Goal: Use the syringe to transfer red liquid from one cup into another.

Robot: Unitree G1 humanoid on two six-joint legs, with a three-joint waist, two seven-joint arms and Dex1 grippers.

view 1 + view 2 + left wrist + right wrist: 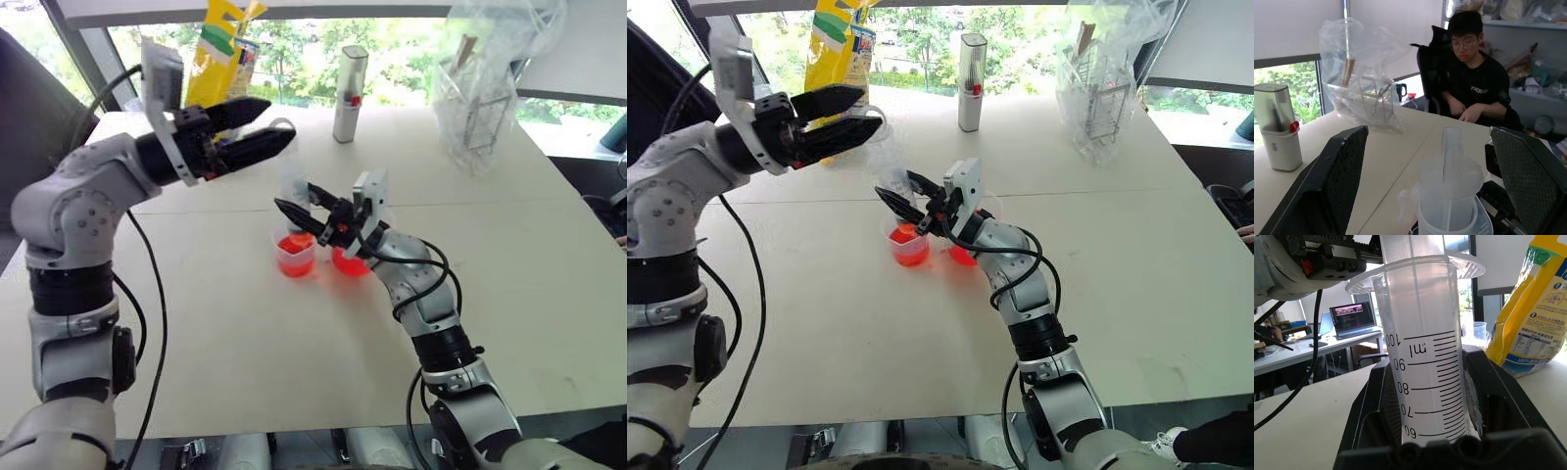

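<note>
Syringe (1425,357), large, clear and graduated, is standing upright, its tip dipping into the smaller clear beaker of red liquid (295,253), clamped by the right gripper (306,206) to steady it; directly above that beaker, the left gripper (257,129) is hovering with fingers apart, likely to pull the plunger.

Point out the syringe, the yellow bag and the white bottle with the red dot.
syringe (1422,357): right wrist view, graduated barrel.
yellow bag (217,54): left eye view, its front.
white bottle (970,83): right eye view, mid-body near the red dot.
</note>
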